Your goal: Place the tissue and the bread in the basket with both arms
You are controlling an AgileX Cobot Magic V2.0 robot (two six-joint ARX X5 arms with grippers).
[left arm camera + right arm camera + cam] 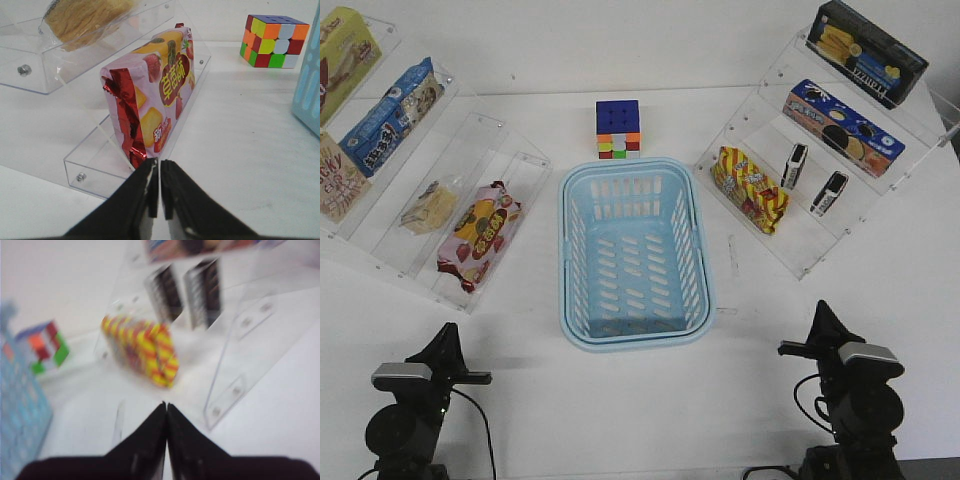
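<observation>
Bread (429, 207) and tissue (794, 166) sit on racks, apart from both closed, empty grippers (159, 187) (166, 427).

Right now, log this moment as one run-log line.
left gripper shut, empty | right gripper shut, empty | basket empty | bread, tissue on racks

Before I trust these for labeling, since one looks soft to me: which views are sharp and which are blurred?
Front view: sharp, evenly lit, basket crisp. Left wrist view: sharp, print on the pink packet readable, shut left pincer clear. Right wrist view: blurred throughout, smearing the striped packet and the two tissue packs.
</observation>
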